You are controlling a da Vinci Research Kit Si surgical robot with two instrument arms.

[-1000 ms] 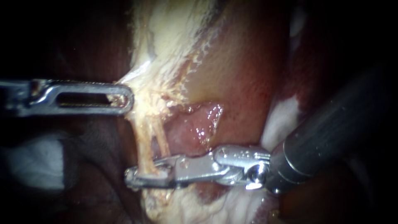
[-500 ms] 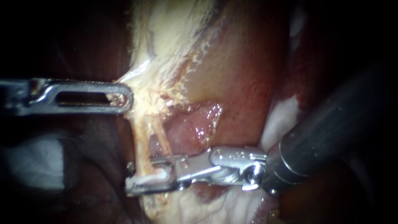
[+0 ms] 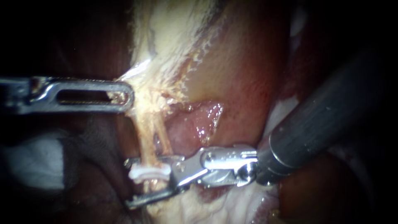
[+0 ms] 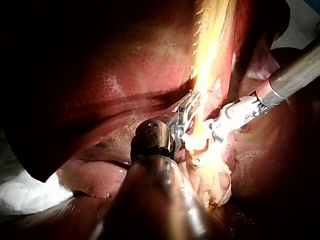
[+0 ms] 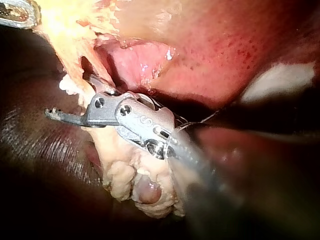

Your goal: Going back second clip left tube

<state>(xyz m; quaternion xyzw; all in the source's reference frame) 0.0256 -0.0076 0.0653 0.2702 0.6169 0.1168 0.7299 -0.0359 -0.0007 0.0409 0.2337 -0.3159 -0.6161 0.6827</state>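
Your right instrument (image 3: 232, 159) enters from the right of the frame. Its hand (image 3: 128, 182) sits at lower centre with the two jaws parted and grasps nothing. One second earlier these jaws lie clamped together across the left tube (image 3: 144, 137). Half a second earlier a narrow gap shows between them. Now the gap is wide, and the lower jaw angles down and away from the tube.

The white clip (image 3: 149, 171) lies across the left tube inside that gap, just under the upper jaw and apart from the lower jaw. In the earliest frame it is hidden.

The end of the right shaft lies nearer the frame centre than before.

Your left instrument (image 3: 78, 96) enters from the left. Its hand (image 3: 122, 97), at centre left, is clenched on the pale tissue (image 3: 159, 89) above the tube, in the same place as before.
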